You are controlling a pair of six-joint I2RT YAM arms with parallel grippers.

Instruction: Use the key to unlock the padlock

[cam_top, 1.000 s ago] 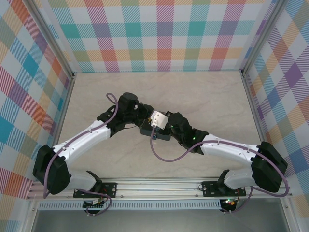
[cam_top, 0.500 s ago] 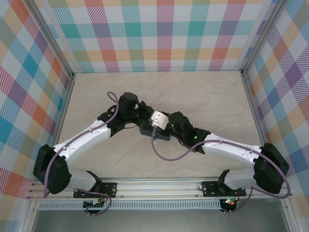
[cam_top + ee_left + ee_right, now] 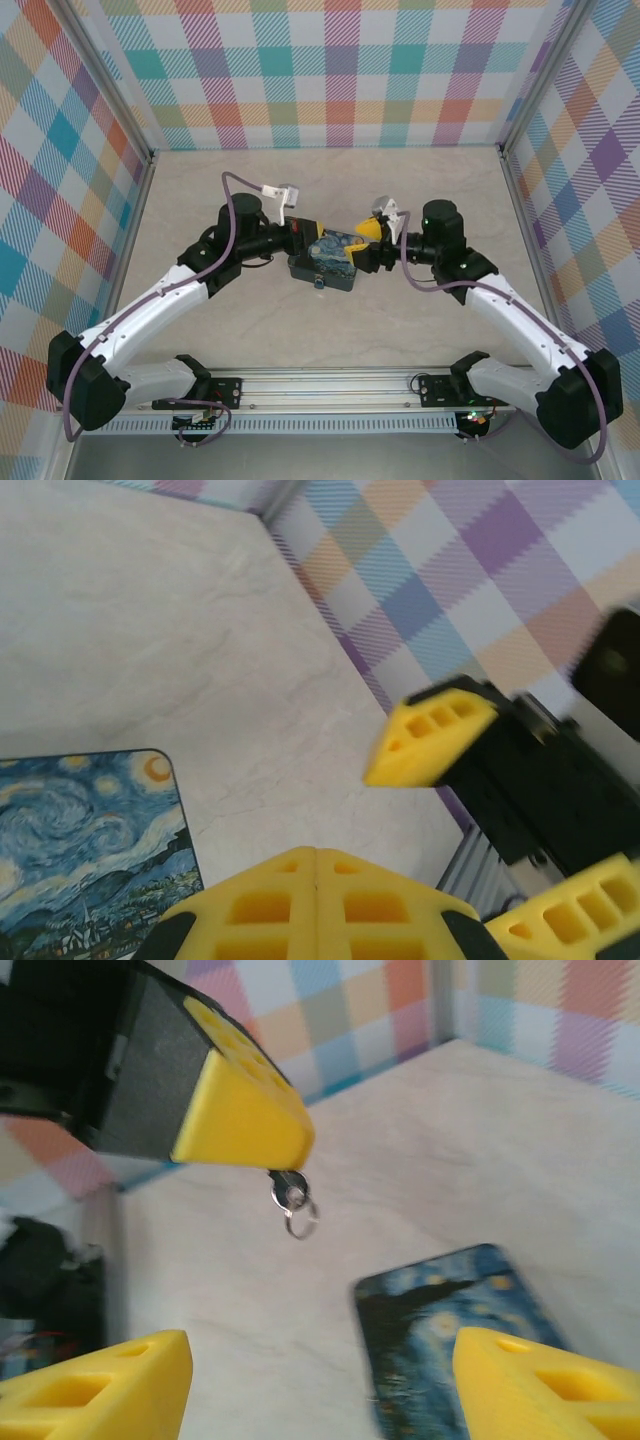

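Pinches the key (image 3: pixel 291 1198), ring dangling, in the closed jaws of the left gripper (image 3: pixel 316 870); spreads the jaws of the right gripper (image 3: pixel 322 1340) wide opposite; puts the padlock (image 3: pixel 318 284), apparently, at the near edge of the box (image 3: pixel 330 258), low between both.

The key (image 3: pixel 289 1193) is hanging blurred from the left gripper's (image 3: pixel 272 1145) pinched-together fingertips, which are hiding its blade. The painted box (image 3: pixel 455 1335) is running blurred off the right wrist view's bottom edge. The padlock (image 3: pixel 318 284), at the box's near edge, is showing too small to tell locked from open.
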